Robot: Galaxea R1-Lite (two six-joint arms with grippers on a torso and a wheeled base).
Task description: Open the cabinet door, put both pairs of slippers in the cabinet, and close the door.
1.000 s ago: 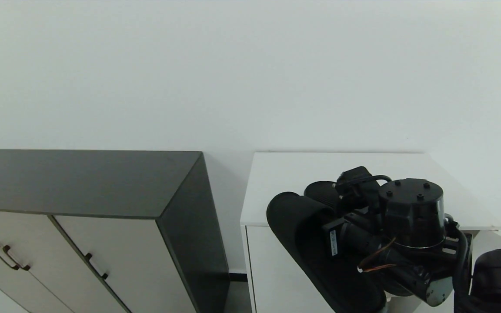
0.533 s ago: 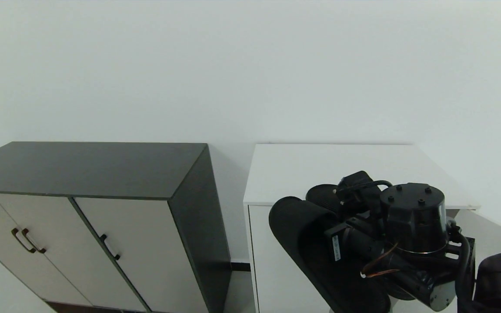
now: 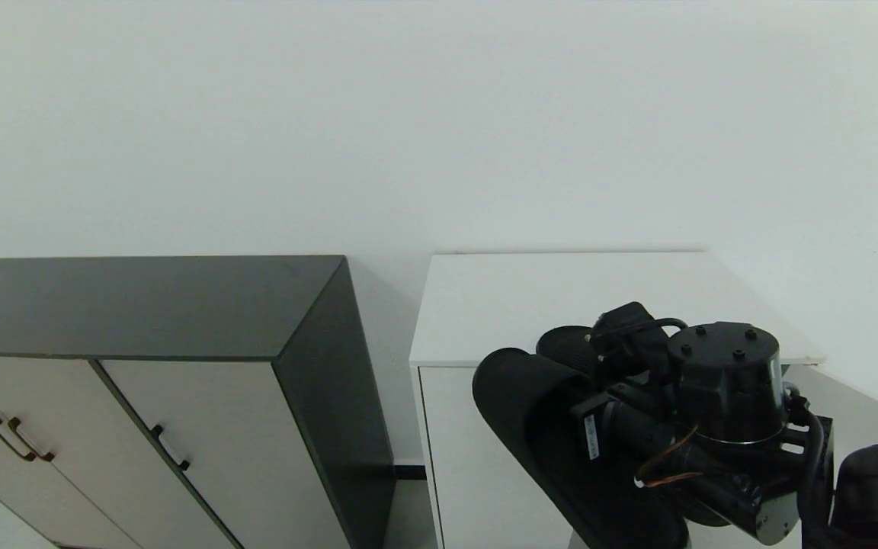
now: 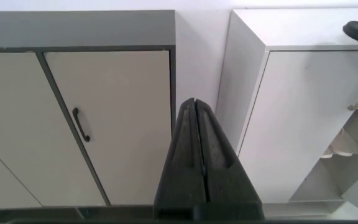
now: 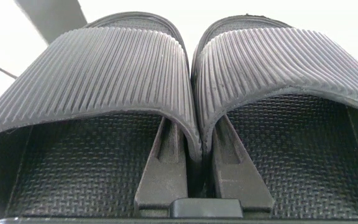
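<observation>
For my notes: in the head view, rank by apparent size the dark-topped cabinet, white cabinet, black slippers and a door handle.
1-2. dark-topped cabinet and white cabinet: about alike, both cropped.
3. black slippers, enlarged by nearness.
4. door handle.

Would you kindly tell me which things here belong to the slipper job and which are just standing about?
Job: black slippers, pinched in the right gripper; left gripper, shut, empty; white cabinet, shoes on its open shelves, probably the target.
Standing about: dark-topped cabinet, doors closed.
</observation>
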